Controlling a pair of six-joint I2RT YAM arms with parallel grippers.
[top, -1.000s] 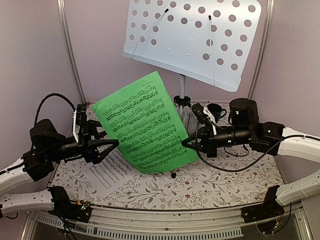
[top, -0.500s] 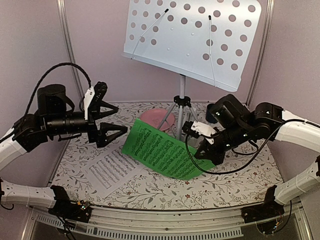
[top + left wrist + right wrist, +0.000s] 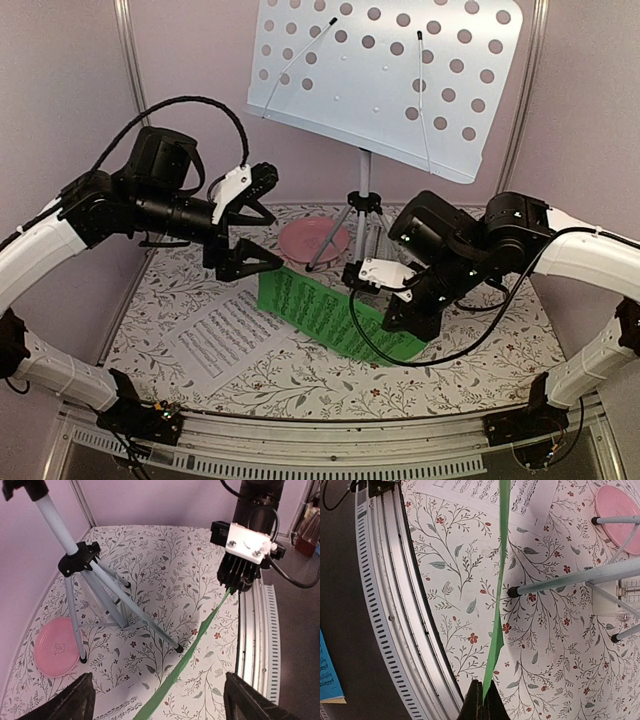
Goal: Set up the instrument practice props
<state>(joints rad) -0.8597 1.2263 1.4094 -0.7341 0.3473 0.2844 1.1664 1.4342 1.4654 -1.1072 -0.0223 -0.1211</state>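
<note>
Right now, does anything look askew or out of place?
Yes: the green music sheet droops from the right tool, pinched by one edge, its far end in the air toward the left tool. The left tool is open, off it. The music stand holds no sheet.

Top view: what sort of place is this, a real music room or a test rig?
Most likely a lab test cell staged as a practice corner: two robot arms bolted to a metal rail, bare lilac panel walls, and a music stand and green sheet as props on a floral tablecloth.
</note>
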